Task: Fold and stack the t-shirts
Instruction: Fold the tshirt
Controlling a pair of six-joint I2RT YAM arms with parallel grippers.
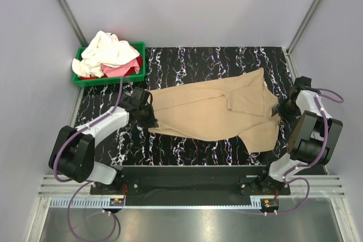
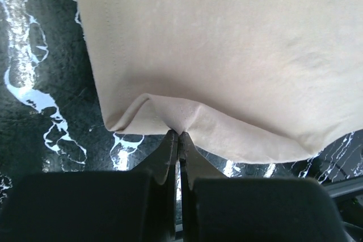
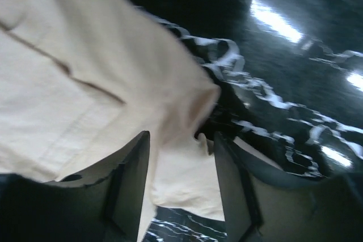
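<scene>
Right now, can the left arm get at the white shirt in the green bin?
Probably yes: the white shirt lies on top in the green bin, near the left gripper, nothing between. But that gripper is shut on the tan shirt and must let go first.

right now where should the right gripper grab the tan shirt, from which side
The tan shirt lies flat, so only an edge can be pinched: probably the right-end fold between the open jaws of the right gripper, entered from the right. The left gripper holds the opposite hem.
</scene>
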